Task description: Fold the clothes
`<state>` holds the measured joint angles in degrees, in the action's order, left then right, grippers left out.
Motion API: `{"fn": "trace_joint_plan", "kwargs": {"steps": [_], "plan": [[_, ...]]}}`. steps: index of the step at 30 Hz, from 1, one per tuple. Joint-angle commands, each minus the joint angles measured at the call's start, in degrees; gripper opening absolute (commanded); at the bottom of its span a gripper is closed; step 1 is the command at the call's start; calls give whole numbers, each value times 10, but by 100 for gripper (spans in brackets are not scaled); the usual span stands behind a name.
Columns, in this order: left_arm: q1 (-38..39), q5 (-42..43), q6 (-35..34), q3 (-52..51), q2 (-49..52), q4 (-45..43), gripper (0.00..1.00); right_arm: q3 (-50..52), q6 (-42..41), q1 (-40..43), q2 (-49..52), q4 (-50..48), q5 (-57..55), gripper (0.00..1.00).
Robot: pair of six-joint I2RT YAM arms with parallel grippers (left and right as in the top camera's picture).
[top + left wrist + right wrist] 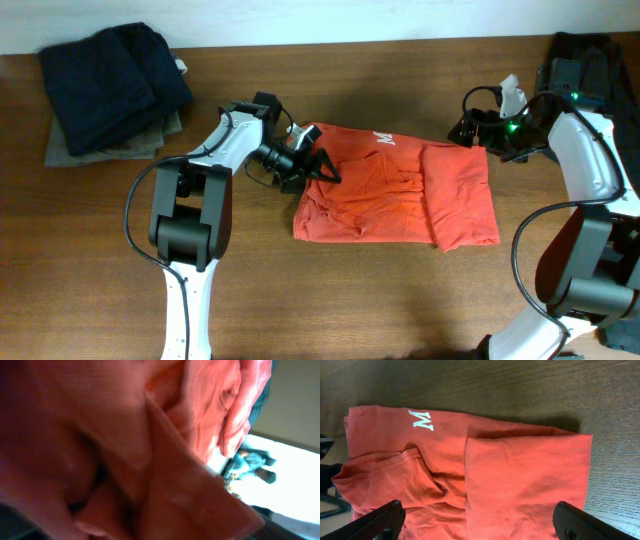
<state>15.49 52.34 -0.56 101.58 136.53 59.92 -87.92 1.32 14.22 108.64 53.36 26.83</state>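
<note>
The tabletop (380,290) is a brown wood surface with a fine lengthwise grain and a dull sheen. Its near part carries only the bases of the two arms.

At mid-depth, the T-shirt (395,195) lies flat near the centre of the tabletop, between the two arms. It is a red-orange, matte fabric with a fine weave, folded into a rough rectangle. The right portion is a smooth flap (530,485) with a straight edge, laid over the body of the garment. The left portion is bunched into soft creases. A white printed letter "M" (421,420) shows near the far edge.

The left gripper (318,165) is at the left edge of the T-shirt. In the left wrist view, blurred red fabric with a folded hem fills most of the frame and hides the jaws. This gripper is wide open; whether it is holding the cloth cannot be told.

The right gripper (477,510) is at the far right corner of the T-shirt. Its black fingers (370,525) stand wide apart above the cloth, with nothing between them.

At the far left corner, a stack of dark navy garments (115,75) rests on an olive-grey cloth (100,150). A pale wall (300,20) borders the far edge.
</note>
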Motion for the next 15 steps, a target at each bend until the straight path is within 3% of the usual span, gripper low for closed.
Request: {"fn": "trace_joint_plan", "kwargs": {"steps": [1, 5, 8, 15], "plan": [[5, -138, -29, -14, 31, -10, 64, -7, -3, -3, -13, 6, -6, 99], [3, -143, -29, -14, 31, -12, 34, -7, -3, -3, -13, 9, -6, 99], [-5, -152, -29, -14, 31, -12, 2, -7, -3, -3, -13, 10, -6, 99], [-65, -185, -29, -8, 31, -5, 1, -7, -3, -3, -13, 17, -6, 99]]}}
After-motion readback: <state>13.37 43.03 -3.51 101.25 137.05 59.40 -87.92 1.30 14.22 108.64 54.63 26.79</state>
